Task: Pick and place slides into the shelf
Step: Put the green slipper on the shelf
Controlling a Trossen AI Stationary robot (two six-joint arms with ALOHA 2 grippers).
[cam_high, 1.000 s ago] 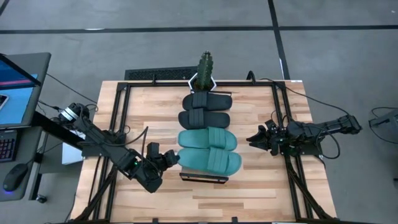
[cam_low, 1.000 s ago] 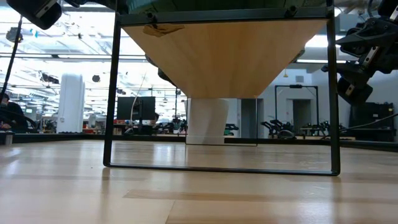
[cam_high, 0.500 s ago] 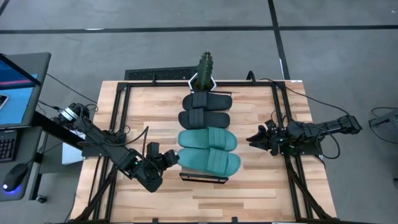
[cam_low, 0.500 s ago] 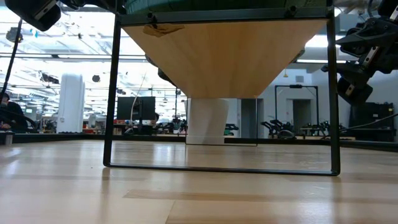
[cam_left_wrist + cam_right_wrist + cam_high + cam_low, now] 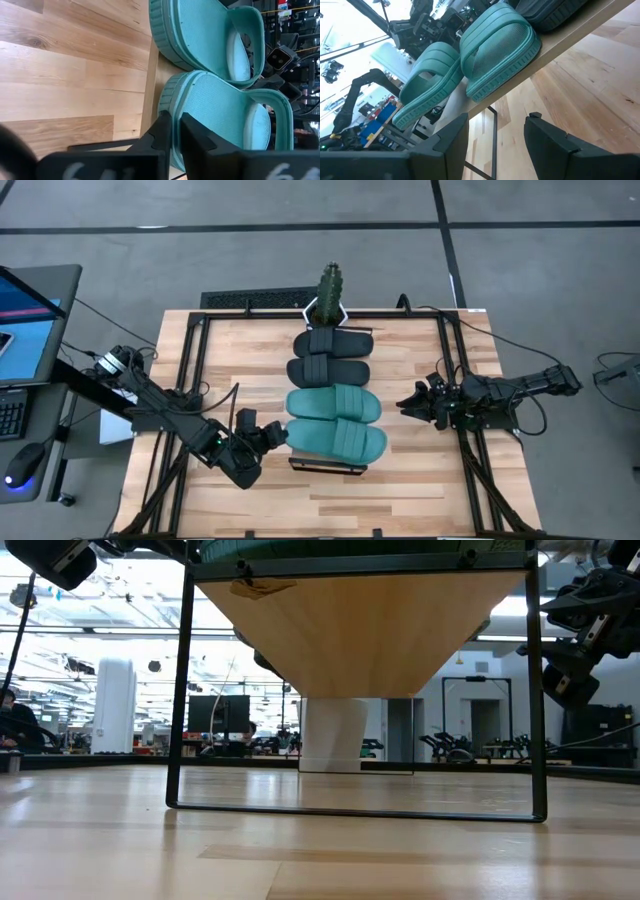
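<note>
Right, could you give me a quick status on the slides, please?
Left gripper shut, at nearest teal slide's heel. Right gripper open, empty, beside shelf. All four slides on shelf. Nothing in the way.

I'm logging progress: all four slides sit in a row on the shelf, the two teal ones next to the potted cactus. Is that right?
Not quite. The two black slides sit next to the potted cactus; the two teal slides lie at the shelf's other end, near the left gripper. The high view shows it. All four are on the shelf.
</note>
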